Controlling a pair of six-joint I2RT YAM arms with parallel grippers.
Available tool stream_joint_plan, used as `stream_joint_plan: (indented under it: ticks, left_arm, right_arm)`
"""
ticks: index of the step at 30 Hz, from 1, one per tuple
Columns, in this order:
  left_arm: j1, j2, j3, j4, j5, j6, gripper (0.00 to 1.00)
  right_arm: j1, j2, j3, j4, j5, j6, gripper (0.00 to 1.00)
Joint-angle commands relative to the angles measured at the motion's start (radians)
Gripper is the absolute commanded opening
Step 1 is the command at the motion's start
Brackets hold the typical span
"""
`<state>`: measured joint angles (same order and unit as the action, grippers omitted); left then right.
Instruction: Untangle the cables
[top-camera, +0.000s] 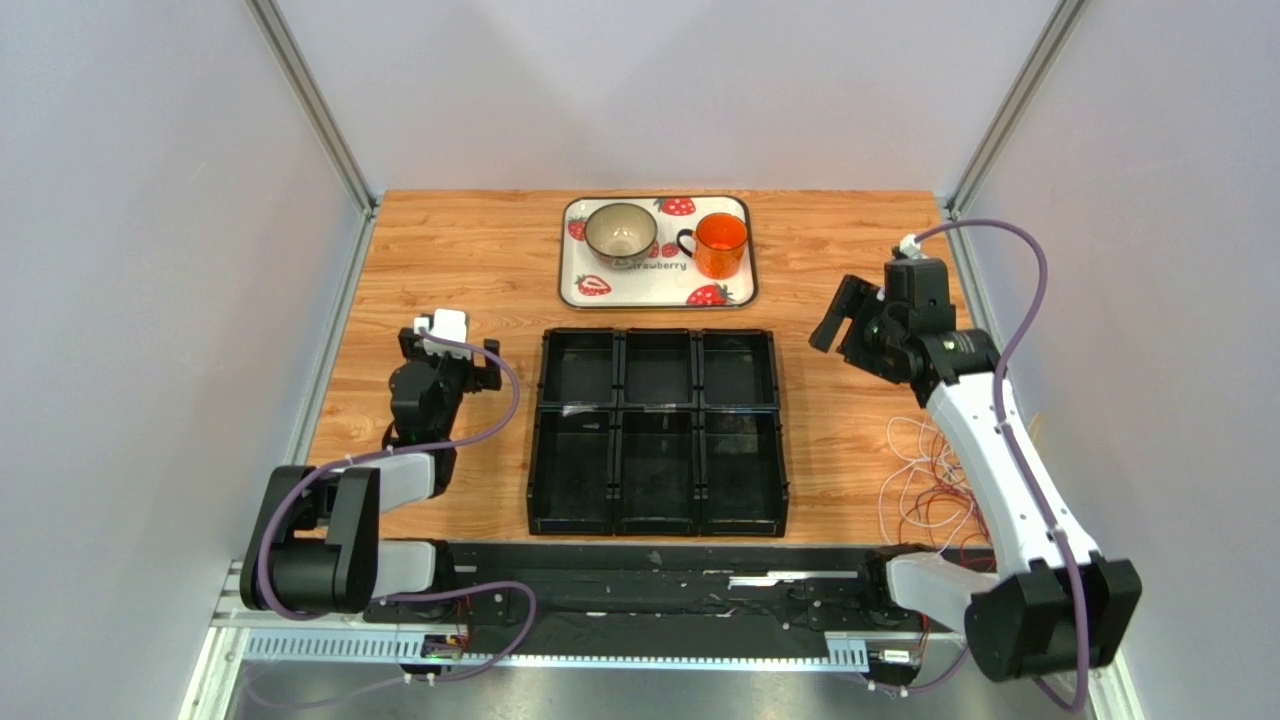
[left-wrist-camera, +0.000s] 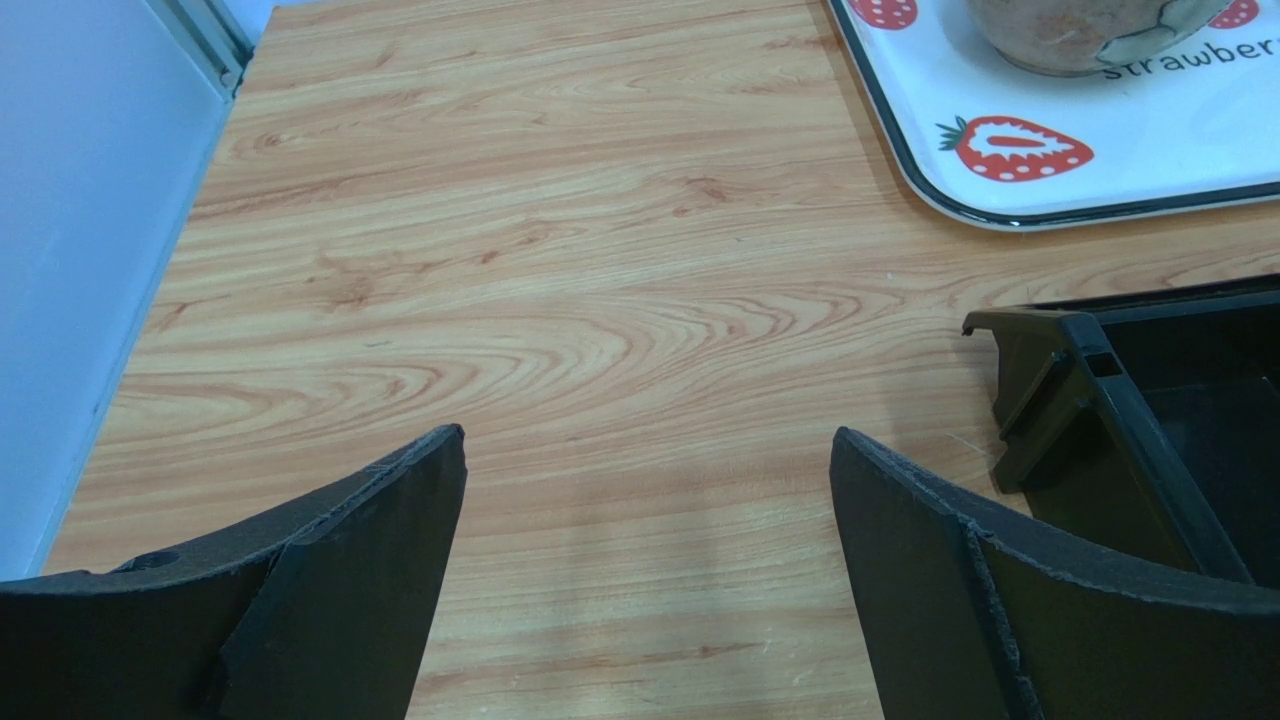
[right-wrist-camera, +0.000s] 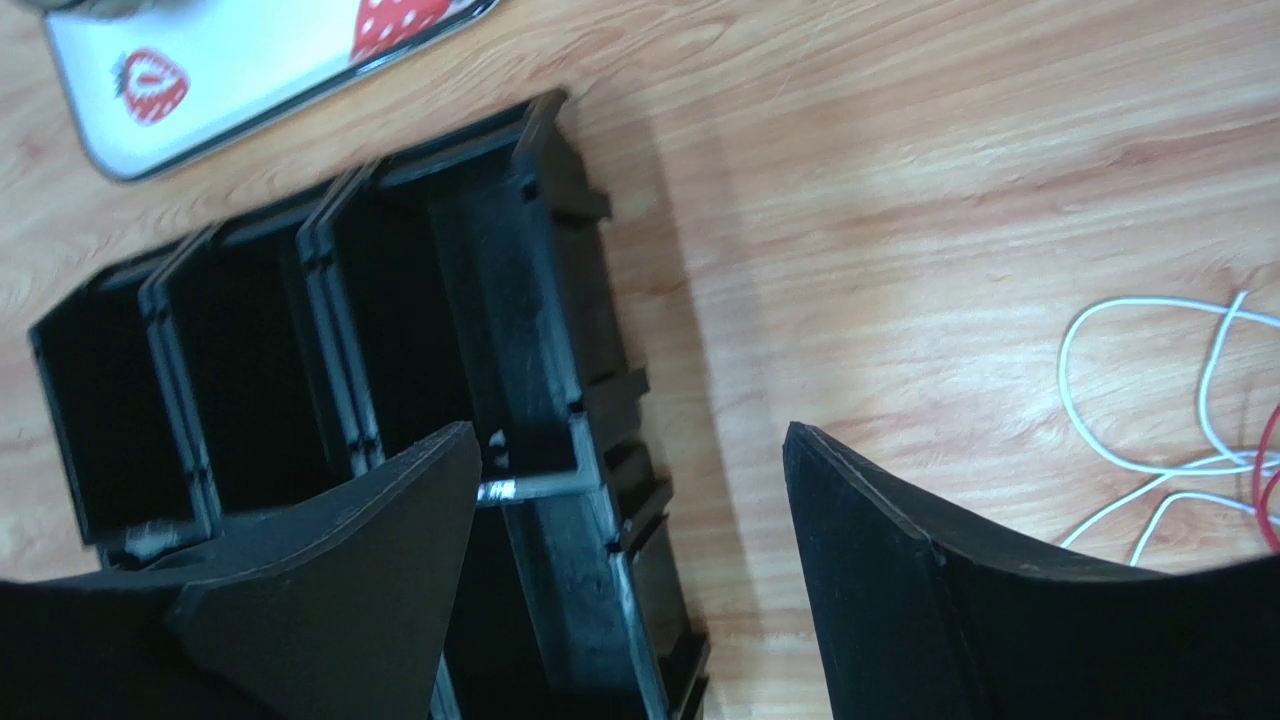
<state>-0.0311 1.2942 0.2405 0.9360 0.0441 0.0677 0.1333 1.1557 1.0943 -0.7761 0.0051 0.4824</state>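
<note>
Black fingers (right-wrist-camera: 376, 555) of the right gripper (right-wrist-camera: 631, 435) fill the bottom of its own view. They stand apart with nothing between them. Under them is bare wood and the edge of the black box (right-wrist-camera: 541, 300) with its little rooms. The cables (right-wrist-camera: 1202, 468) lie in loose loops off to this gripper's right, back near its own arm, not touching it. The left gripper (left-wrist-camera: 646, 435) is wide open too, over bare wood, with the box between it and the cables.

I think the job is only at the reaching step, since no wire is held. Next, the right gripper should turn back, go down low and pinch just one thin loop at the edge of the pile.
</note>
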Motion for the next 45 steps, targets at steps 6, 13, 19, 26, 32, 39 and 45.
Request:
stream_joint_plan:
  ticks: [6,13,19,26,32,39,45]
  left_arm:
    - [0.003,0.004,0.043,0.027,-0.085,-0.052,0.99]
    - [0.003,-0.463,0.296,-0.794,-0.243,-0.322,0.99]
    - [0.114,-0.611,0.424,-1.363,-0.182,-0.791,0.99]
    - [0.123,-0.584,0.492,-1.468,0.244,-0.654,0.99]
    - [0.038,-0.558,0.630,-1.663,0.338,-0.605,0.99]
    - [-0.049,-0.498,0.761,-1.763,0.275,-0.434,0.99]
    - [-0.073,-0.495,0.709,-1.726,0.267,-0.398,0.99]
  right_arm:
    - [0.109,-0.178,-0.076,-0.089,0.062,-0.002,0.77]
    - [0.111,-0.251,-0.098,-0.151,0.311,0.108,0.77]
    - [0.108,-0.272,-0.119,-0.207,0.576,0.258,0.82]
    - [-0.093,-0.205,-0.122,-0.362,0.727,0.456,1.00]
    - [-0.401,-0.192,-0.260,-0.203,0.554,0.398,1.00]
    - [-0.666,-0.119,-0.427,0.012,0.303,0.322,1.00]
    - [-0.678,-0.091,-0.444,0.072,0.372,0.269,1.00]
